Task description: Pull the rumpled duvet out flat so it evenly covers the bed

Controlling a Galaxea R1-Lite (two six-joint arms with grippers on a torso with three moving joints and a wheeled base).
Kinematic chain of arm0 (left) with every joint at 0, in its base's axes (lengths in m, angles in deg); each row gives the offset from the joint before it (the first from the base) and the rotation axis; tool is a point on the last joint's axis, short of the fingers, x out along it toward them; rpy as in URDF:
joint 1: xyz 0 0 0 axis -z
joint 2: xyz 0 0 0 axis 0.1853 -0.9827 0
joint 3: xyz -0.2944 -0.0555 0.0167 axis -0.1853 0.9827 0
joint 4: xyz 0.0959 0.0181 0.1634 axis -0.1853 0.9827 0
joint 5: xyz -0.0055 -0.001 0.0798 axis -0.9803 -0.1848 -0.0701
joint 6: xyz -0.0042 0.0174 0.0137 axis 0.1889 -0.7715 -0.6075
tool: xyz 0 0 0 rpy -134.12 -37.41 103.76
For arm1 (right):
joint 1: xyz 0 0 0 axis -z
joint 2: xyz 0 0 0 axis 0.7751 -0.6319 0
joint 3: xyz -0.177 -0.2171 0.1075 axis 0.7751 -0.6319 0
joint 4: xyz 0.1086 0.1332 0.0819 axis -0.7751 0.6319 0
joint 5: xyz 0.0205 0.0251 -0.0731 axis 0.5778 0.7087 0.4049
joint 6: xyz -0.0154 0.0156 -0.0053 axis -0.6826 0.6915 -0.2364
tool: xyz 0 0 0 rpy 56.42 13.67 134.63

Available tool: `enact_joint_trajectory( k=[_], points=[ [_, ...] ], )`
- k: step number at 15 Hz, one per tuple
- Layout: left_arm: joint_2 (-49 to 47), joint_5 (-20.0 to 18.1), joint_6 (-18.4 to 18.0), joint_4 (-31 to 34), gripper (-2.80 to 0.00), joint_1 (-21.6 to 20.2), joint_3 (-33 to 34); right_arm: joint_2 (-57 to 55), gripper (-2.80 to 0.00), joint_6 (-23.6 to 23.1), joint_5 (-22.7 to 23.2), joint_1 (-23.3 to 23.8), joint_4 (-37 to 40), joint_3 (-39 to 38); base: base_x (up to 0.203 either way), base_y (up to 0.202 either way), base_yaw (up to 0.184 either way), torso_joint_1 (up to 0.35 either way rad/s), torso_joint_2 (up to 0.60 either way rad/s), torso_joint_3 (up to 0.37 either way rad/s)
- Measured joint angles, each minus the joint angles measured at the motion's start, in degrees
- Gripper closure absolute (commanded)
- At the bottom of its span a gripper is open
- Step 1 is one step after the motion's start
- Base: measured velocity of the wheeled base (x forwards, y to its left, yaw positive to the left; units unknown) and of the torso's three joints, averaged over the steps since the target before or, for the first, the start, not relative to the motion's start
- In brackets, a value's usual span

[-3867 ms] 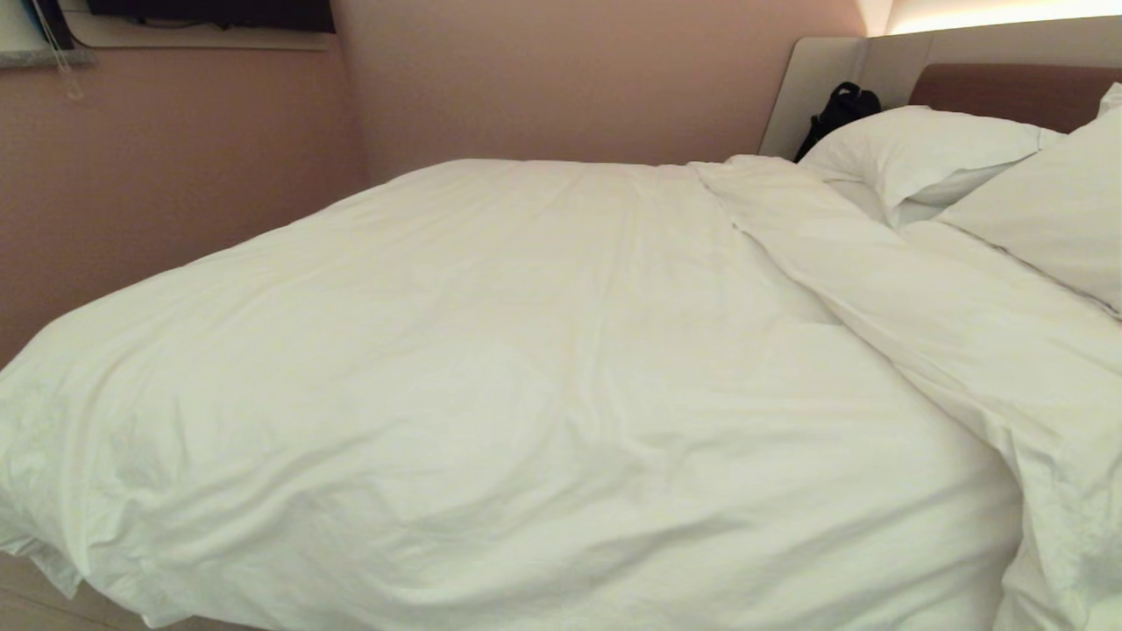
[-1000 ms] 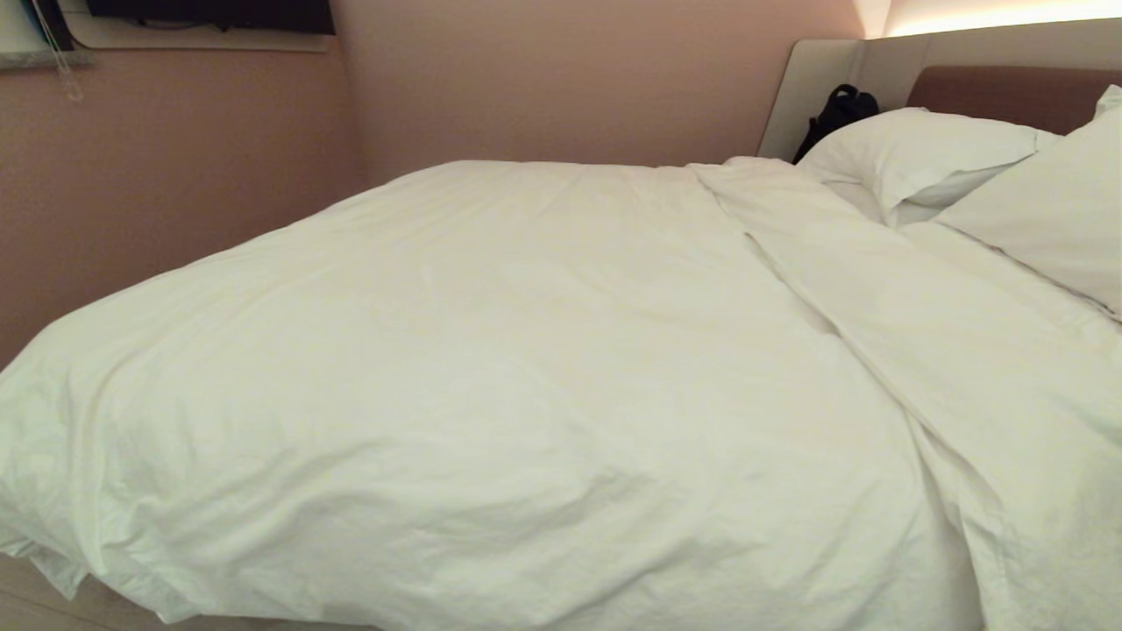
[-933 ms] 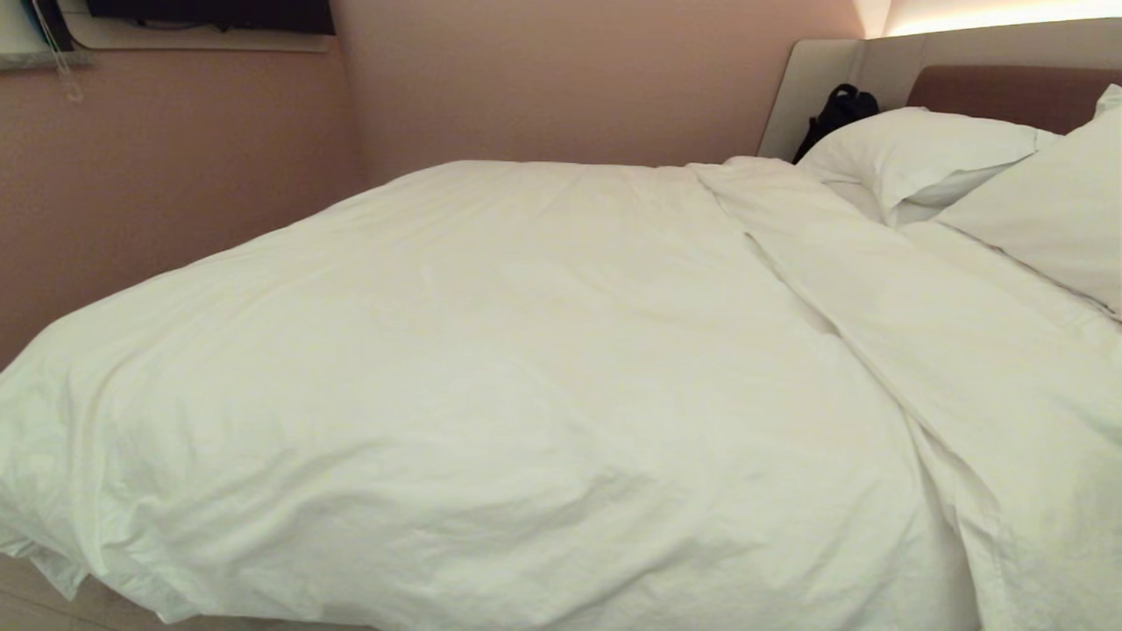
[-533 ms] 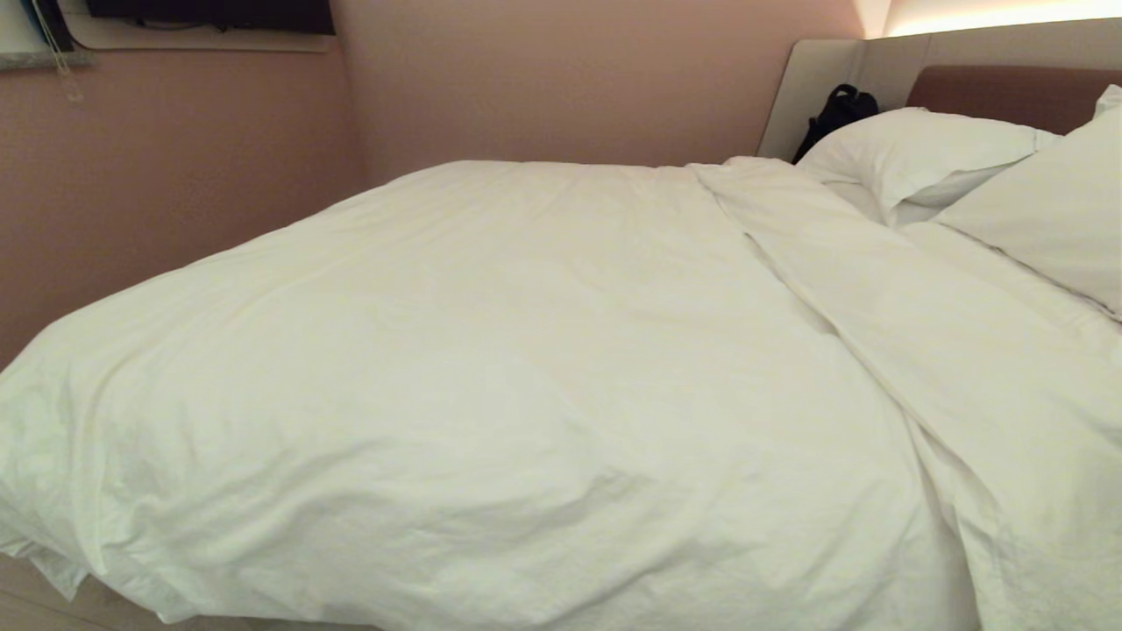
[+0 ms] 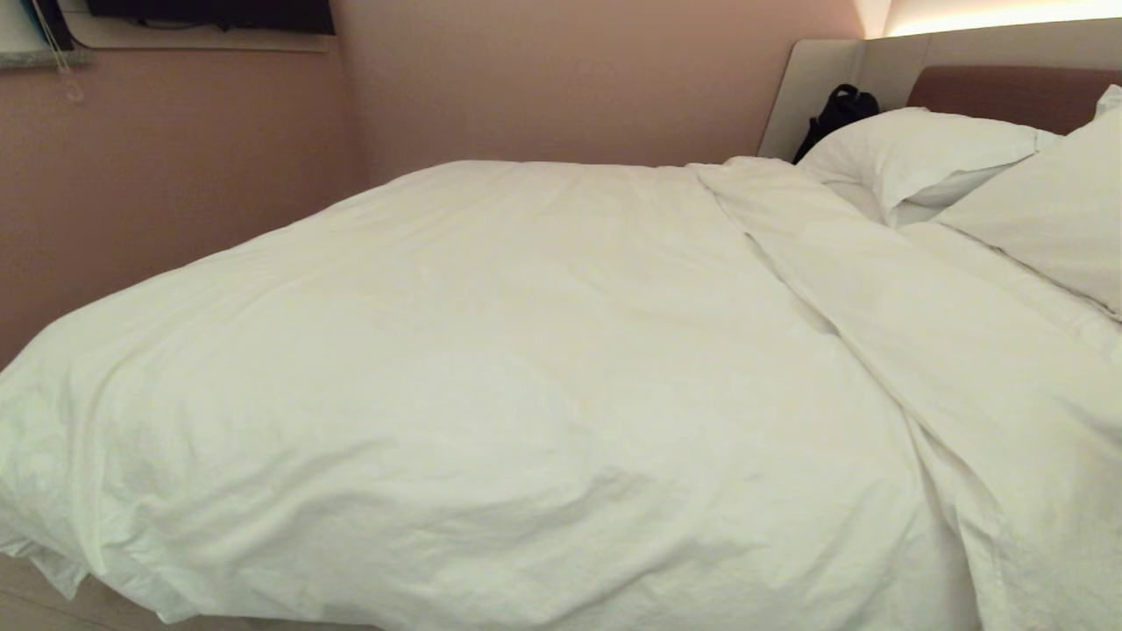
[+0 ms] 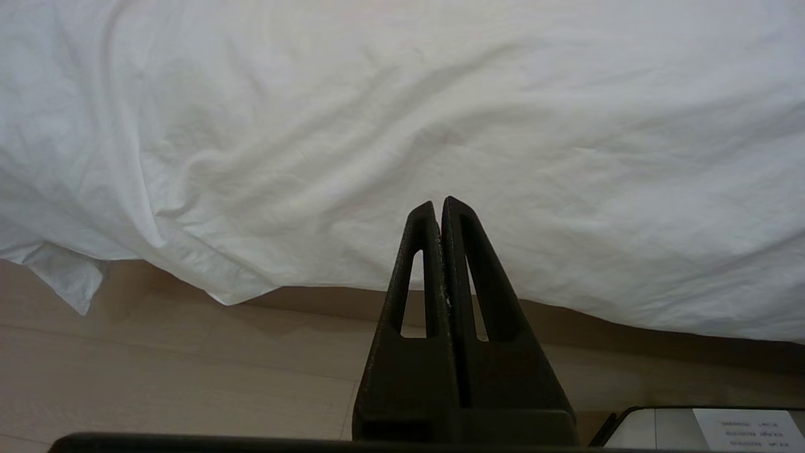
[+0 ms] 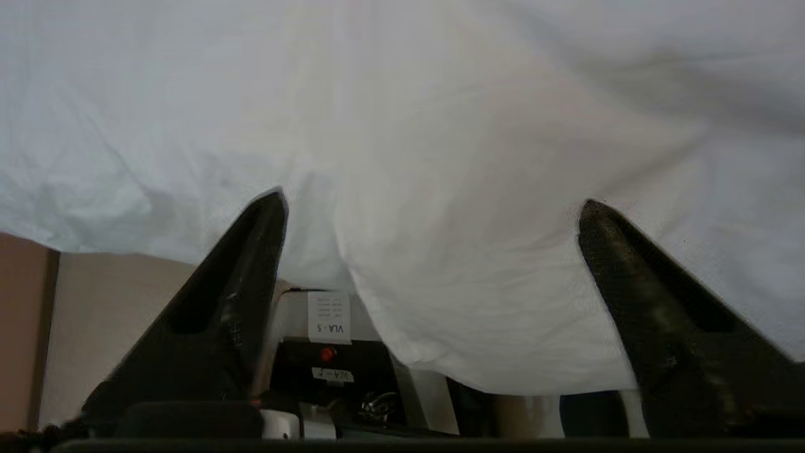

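We judge the task nearly done: the duvet (image 5: 491, 377) spreads broadly over the bed (image 5: 1008, 92), one folded band left toward 3 o'clock. Our right gripper (image 7: 434, 207) straddles its hanging edge, jaws spread; our left gripper (image 6: 438, 204) hangs low, jaws pressed together.

The duvet (image 5: 491, 386) is matt white cloth, finely creased. The pillows (image 5: 920, 149) at 2 o'clock are smoother cloth. The floor (image 6: 157, 371) looks like pale matt wood. The left pincer (image 6: 438, 211) is matt black plastic.
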State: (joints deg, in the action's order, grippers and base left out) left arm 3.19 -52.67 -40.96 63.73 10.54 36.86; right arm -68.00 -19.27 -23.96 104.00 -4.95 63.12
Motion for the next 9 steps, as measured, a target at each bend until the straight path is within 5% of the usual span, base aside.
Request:
enact_joint_trajectory(
  k=[5,9],
  points=[
    [0.0,0.0,-0.02,0.0,0.0,-0.02,0.0,5.86,0.0,-2.42,-2.83,-5.75,-0.35,-4.82,0.0,0.0,0.0,0.0,0.0,0.0],
    [0.0,0.0,-0.02,0.0,0.0,-0.02,0.01,10.42,0.0,-5.2,-9.48,-14.61,-2.24,-9.81,0.0,0.0,0.0,0.0,0.0,0.0]
  ],
)
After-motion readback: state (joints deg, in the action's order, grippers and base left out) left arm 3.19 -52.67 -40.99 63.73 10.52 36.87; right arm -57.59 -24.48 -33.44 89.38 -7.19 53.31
